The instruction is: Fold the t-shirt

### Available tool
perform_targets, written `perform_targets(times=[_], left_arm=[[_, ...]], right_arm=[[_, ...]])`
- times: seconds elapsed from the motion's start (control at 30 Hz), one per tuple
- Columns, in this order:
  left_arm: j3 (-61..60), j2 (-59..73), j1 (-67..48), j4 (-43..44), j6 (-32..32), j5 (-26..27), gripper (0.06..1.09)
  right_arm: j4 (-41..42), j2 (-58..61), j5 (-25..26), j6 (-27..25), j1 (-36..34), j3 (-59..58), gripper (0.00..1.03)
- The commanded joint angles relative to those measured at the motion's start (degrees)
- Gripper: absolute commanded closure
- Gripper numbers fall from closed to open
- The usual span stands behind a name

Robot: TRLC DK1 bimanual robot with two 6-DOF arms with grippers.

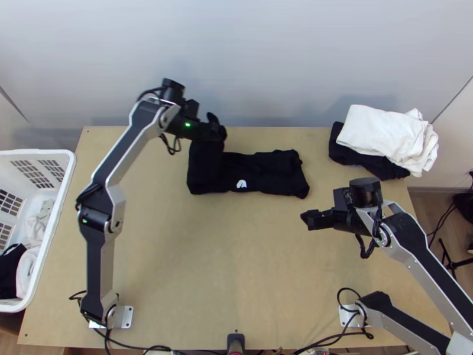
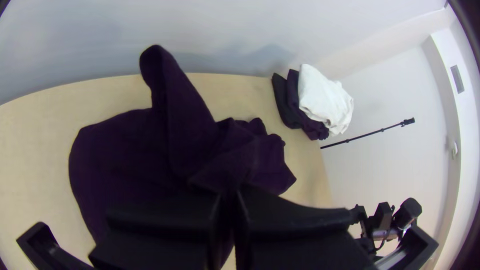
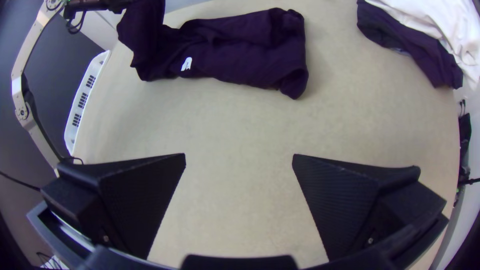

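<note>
We had the black t-shirt (image 1: 260,171) lying in a long, narrow folded band on the far part of the wooden table (image 1: 224,266), its small white print (image 1: 241,184) facing up on the near side. At the band's left end we held the cloth in our left gripper (image 1: 214,126), which was closed on it; there the fabric was lifted and bunched, and in the left wrist view a rounded flap stood up ahead of the left gripper (image 2: 229,192). We could not tell how many layers the raised part had. The rest of the t-shirt lay fairly flat, with a few creases, toward its right end. Our right gripper (image 1: 308,220) was nearer the table's front edge than the t-shirt, just off its right end and apart from it; in the right wrist view its two fingers (image 3: 345,200) stood wide open, nothing between them. Well to the right of the t-shirt we had a pile, with white folded cloth (image 1: 378,133) on top of dark folded cloth (image 1: 366,163). Well to the t-shirt's left was the white plastic laundry basket (image 1: 53,152), with white and dark fabric in it.
</note>
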Motion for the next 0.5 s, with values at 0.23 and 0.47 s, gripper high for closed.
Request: perform_targets(times=[0.23,0.47], left_arm=[[2.9,7.2,-9.7,13.5,-9.3,-1.4,1.05],[2.9,9.7,-14.2,21.4,-14.1,-1.5,1.05]], right_arm=[[1.9,-2.8,0.0,1.2,-0.7,-4.1,0.04],[2.3,-3.8,0.0,1.2,-0.9,-6.2,0.04]])
